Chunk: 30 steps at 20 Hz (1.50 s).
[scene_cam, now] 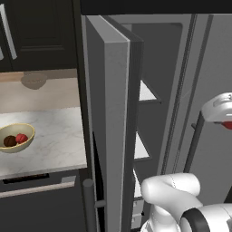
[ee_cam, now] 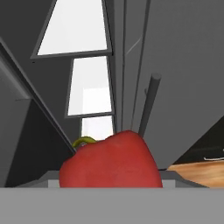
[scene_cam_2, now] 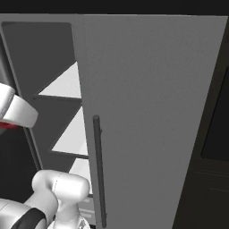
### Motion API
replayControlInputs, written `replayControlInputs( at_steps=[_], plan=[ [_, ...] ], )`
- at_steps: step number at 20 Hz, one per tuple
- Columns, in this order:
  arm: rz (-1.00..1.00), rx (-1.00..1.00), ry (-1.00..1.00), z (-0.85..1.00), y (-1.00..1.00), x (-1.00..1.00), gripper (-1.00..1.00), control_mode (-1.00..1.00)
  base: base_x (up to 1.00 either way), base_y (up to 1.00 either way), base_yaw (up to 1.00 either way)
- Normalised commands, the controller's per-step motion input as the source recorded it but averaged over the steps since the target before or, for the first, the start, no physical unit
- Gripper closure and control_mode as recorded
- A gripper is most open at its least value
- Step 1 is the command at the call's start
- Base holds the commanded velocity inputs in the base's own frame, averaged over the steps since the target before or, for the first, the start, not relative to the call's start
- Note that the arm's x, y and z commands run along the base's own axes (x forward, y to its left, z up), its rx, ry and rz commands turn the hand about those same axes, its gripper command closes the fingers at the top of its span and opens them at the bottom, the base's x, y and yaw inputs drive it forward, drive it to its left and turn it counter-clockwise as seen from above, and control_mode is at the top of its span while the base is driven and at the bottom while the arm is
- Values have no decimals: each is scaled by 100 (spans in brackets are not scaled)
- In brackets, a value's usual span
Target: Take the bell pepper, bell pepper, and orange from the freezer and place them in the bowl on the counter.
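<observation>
Marbled counter [scene_cam: 54,140], yellow bowl [scene_cam: 27,130] holding fruit, freezer [scene_cam: 149,68] door open

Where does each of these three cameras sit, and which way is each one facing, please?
Left base view: behind the arm's left, facing the open freezer door, counter and bowl; white arm links lower right.
Right base view: behind the right, facing the door's front and bar handle; arm lower left.
Hand view: on the hand, looking past a bell pepper at the shelves.
Shared: door and white shelves.
</observation>
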Motion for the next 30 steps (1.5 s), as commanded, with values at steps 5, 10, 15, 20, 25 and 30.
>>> replayControlInputs(
  at_steps=[5,10,15,20,25,30],
  plan=[
    [0,0,0,-16,4,0,100,-100,0,0,0],
    [1,0,0,-12,1,-2,100,100,-8,-1,2],
    [0,0,0,0,0,0,100,100,-20,-50,21],
    [0,0,0,0,0,0,100,100,-16,-79,42],
    [0,0,0,0,0,0,100,100,-28,-86,57],
    [0,0,0,0,0,0,100,100,-10,-28,83]
  ],
)
